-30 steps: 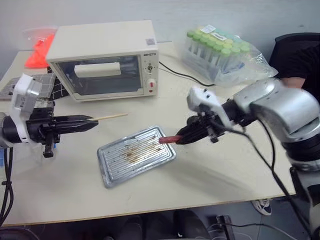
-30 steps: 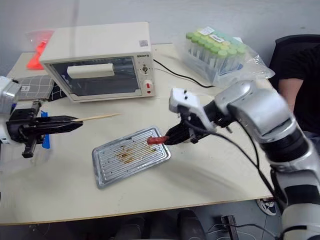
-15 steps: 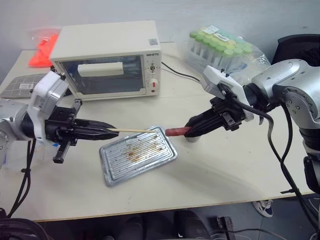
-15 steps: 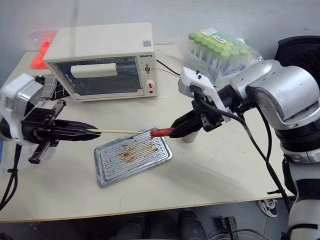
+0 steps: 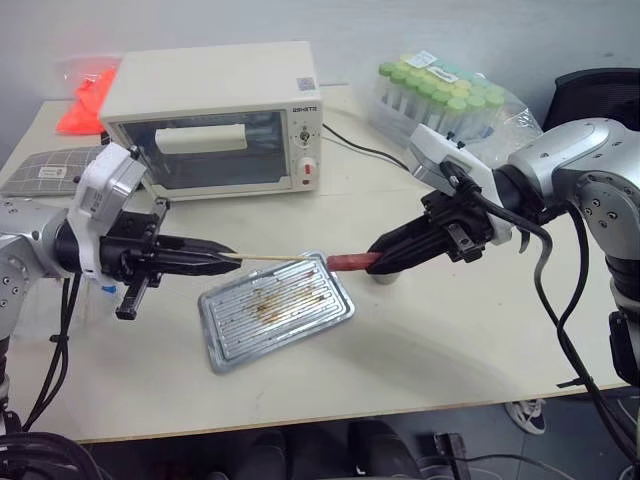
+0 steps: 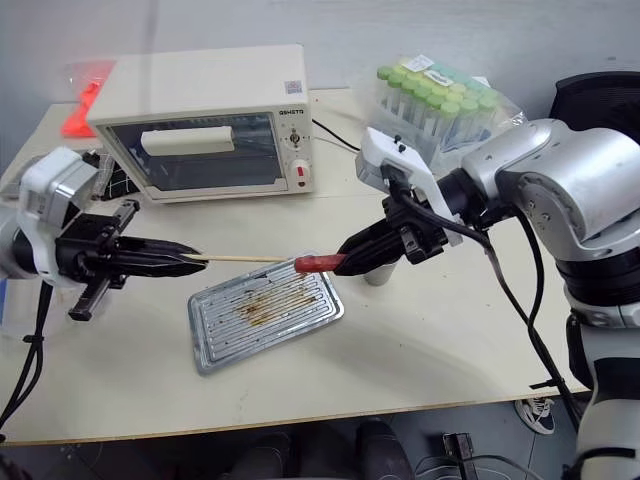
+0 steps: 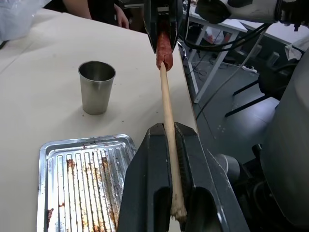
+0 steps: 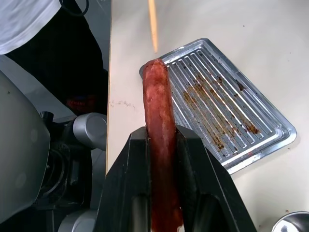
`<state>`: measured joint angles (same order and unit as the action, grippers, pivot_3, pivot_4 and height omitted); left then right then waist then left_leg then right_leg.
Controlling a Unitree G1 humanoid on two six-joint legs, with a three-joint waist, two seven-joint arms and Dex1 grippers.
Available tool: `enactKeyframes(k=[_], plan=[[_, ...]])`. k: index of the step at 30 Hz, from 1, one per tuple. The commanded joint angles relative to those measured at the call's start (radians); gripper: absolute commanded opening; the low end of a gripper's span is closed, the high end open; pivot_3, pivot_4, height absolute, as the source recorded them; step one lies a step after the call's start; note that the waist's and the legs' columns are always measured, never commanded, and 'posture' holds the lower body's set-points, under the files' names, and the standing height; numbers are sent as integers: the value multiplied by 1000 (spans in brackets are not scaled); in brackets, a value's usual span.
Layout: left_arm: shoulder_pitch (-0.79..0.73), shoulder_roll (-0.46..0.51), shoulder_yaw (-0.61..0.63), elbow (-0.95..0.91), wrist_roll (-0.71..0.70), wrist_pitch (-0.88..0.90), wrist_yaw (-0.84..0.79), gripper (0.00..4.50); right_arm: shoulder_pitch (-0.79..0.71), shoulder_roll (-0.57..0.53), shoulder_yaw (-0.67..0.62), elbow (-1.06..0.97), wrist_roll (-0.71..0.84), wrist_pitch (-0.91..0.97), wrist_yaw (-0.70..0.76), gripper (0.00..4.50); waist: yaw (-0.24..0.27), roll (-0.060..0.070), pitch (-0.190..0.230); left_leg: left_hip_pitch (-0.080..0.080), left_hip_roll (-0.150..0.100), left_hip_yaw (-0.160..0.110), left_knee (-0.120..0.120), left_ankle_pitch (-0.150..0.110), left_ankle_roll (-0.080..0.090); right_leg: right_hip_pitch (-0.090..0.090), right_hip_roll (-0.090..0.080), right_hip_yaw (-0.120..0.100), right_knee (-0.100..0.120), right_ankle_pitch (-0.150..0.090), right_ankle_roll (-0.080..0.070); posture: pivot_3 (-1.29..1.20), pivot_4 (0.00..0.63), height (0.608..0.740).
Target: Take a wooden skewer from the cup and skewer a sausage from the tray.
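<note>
Skewer [image 6: 245, 259] and sausage [image 6: 318, 263] lay in one straight line above the tray [image 6: 265, 315], tip just at the sausage's end, with the left gripper [image 6: 190, 259] clamped on the skewer and the right gripper [image 6: 345, 262] clamped on the sausage.

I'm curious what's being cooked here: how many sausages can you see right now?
1. The sausage is held in the right end effector, lifted above the far corner of the tray, end-on to the wooden skewer in the left end effector.
</note>
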<state>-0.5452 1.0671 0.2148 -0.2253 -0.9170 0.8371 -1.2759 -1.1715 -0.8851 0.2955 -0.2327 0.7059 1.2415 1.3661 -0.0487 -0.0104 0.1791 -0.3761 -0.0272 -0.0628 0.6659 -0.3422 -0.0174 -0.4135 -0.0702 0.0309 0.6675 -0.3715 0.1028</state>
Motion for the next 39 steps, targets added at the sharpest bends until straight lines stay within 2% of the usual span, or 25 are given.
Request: enactKeyframes(k=[1, 27, 39], plan=[[-20, -9, -4, -12, 6, -15, -4, 0, -25, -1, -57, -16, 26, 5, -18, 384, -1, 0, 0, 0, 0, 0, 0, 0, 0, 0, 0, 0, 0, 0, 0, 0, 150, 740], [-19, -12, -3, 10, 51, -35, -32, 0, -32, -13, -55, 7, 45, 0, -44, 384, -1, 0, 0, 0, 0, 0, 1, 0, 0, 0, 0, 0, 1, 0, 0, 0, 150, 740], [-44, -53, -34, -2, 56, -36, -27, 0, -51, 6, -57, 15, 67, 19, -68, 384, 0, 0, 0, 0, 0, 0, 1, 0, 0, 0, 0, 0, 3, 0, 0, 0, 150, 740]])
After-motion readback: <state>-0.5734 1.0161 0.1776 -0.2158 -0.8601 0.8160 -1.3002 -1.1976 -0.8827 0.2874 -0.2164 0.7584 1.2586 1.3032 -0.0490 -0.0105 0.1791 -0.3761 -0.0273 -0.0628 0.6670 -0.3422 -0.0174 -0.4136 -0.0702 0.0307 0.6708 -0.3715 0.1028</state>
